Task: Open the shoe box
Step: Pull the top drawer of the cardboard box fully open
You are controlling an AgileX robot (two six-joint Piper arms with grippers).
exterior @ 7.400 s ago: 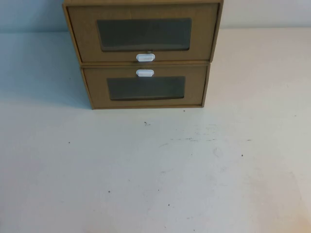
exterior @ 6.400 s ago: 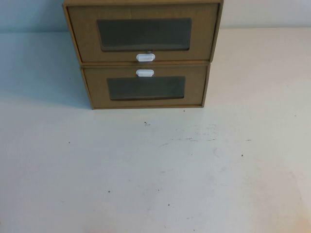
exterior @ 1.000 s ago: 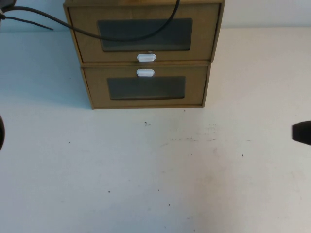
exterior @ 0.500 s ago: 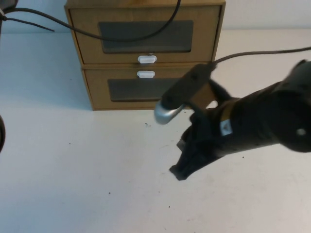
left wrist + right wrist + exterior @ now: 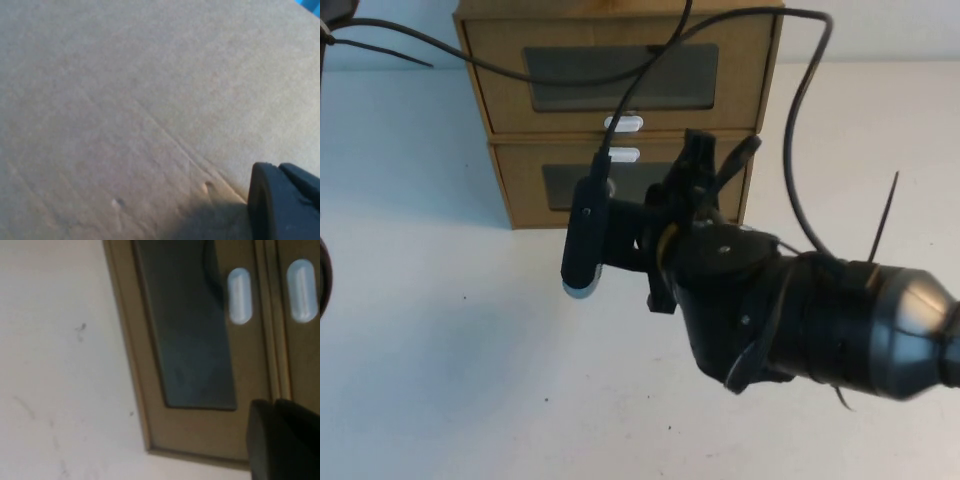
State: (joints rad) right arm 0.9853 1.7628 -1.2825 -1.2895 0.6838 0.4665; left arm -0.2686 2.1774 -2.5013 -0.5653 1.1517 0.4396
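Two brown shoe boxes are stacked at the back of the table, the upper box on the lower box. Each has a dark window and a white handle: upper handle, lower handle. My right gripper is shut and empty, and points at the lower box's front just right of the handles. In the right wrist view, the right gripper hangs short of the lower handle and upper handle. My left gripper is shut over bare brown cardboard.
The right arm's bulky body fills the middle right of the white table. Black cables drape across the upper box's front and loop over its right corner. A dark part shows at the left edge.
The right arm has swung in from the right edge and turned toward the boxes, bringing its gripper up to the lower box's front. Both boxes remain closed.
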